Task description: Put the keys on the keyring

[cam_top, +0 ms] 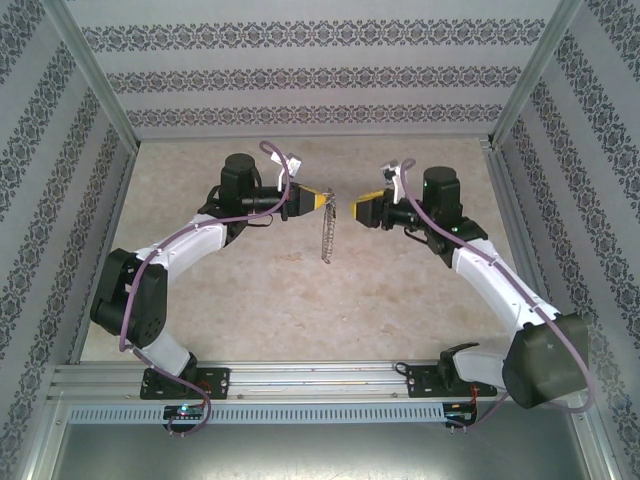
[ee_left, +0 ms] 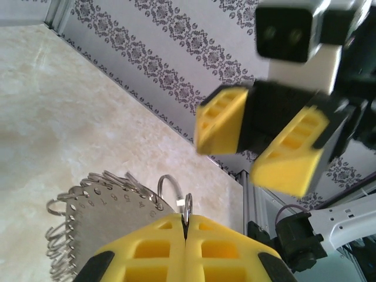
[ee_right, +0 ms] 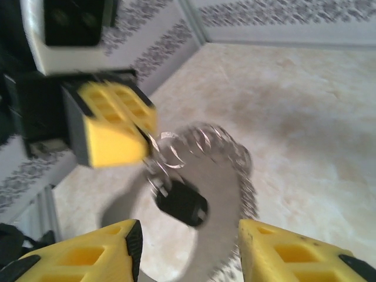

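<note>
L gripper [cam_top: 325, 203] is clamping shut on the keyring [cam_top: 326, 235], hanging it above the table [cam_top: 250, 300]. R gripper [ee_right: 188, 252] is gaping open, empty, facing it. 1 key [ee_right: 182, 202] is dangling by the ring, prob. already threaded. Next move's calling for R closing in slow, aligned w/ that key.

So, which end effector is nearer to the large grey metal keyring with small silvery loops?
Left. The left end effector is shut on a rim loop of the large grey metal keyring, hanging below it. The right end effector is open, apart from it.
</note>
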